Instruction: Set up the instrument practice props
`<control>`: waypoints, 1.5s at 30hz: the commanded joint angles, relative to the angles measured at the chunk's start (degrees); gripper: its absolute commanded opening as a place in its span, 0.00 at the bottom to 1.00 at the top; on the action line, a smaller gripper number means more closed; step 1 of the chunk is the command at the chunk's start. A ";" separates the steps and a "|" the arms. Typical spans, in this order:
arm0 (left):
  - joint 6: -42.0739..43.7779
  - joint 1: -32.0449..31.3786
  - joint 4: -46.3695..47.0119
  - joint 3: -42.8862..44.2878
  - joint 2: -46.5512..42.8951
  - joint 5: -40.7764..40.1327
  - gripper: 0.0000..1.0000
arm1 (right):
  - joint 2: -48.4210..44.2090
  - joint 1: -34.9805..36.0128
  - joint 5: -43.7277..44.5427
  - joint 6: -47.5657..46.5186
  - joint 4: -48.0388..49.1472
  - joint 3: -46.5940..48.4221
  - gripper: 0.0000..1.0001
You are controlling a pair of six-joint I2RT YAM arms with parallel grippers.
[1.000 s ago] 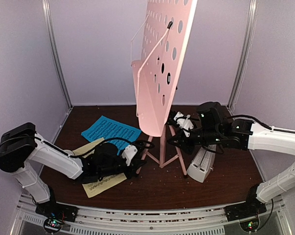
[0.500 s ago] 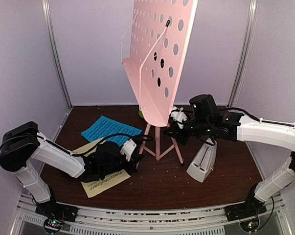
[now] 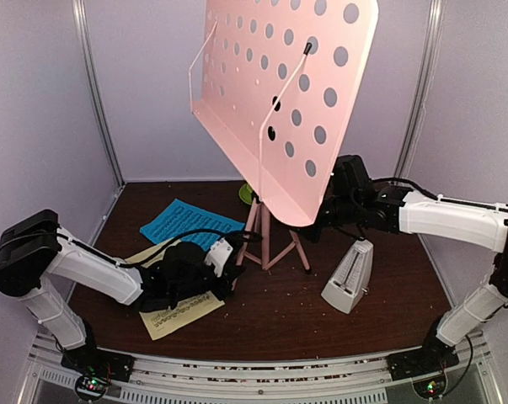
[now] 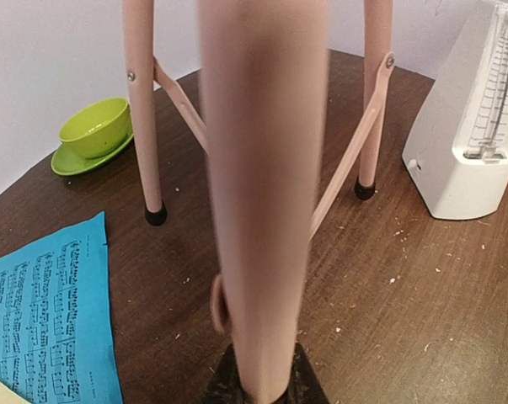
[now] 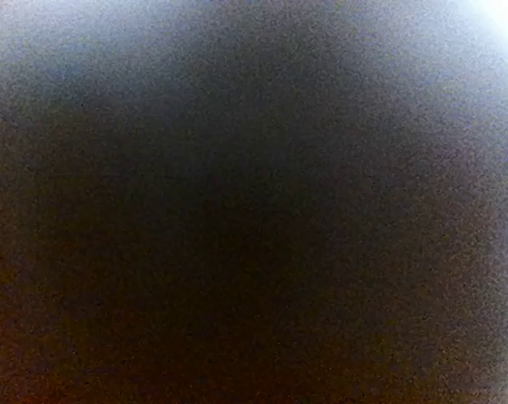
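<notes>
My left gripper [image 3: 235, 252] is clamped on the near leg of the pink metal music stand [image 3: 279, 93]. In the left wrist view the smooth pink tube rises straight out of the dark jaws, with the other two black-capped feet planted on the brown wooden table [image 3: 388, 311] beyond it. My right gripper [image 3: 324, 225] is tucked under the lower edge of the hole-punched desk. Its own camera is blacked out and the desk hides the fingers from above, so I cannot tell whether it has hold of anything.

The stand is at mid-table, with its desk tipped back and leaning to the right over the tripod. I judge it light but top-heavy: a broad thin sheet on slim tubes. A grip this low gives me little leverage, and painted tube is likely to slip or twist. I would steady it high on the column, just under the desk, and not by the sheet's edge, which may flex.

The white pyramid metronome [image 3: 348, 276] stands just right of the legs. It is rigid, but its tapered sides suit a low grasp. The blue sheet-music page [image 3: 186, 223] and the pale-yellow page [image 3: 179, 310] lie flat to the left, the yellow partly under my arm. Both are limp, so I would lift them by a free edge.
</notes>
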 commanded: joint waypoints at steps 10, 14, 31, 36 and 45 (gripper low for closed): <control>-9.06 -0.13 -13.44 4.88 7.13 1.98 0.00 | -0.08 -2.92 7.74 -2.24 -0.46 2.39 0.52; -9.39 -2.78 -14.51 5.35 7.26 1.23 0.00 | -2.90 -2.92 8.27 1.60 1.72 0.98 0.68; -15.43 -11.76 -15.68 7.28 3.81 2.55 0.52 | -17.36 -2.84 12.41 17.90 2.63 -13.28 0.83; -5.81 -6.17 -10.37 -2.13 -7.81 15.58 0.69 | -18.46 -2.83 10.61 17.76 -2.73 -13.91 0.79; 8.96 12.67 -19.25 0.32 -13.83 23.08 0.66 | -20.47 -2.66 6.39 15.18 -4.24 -17.83 0.75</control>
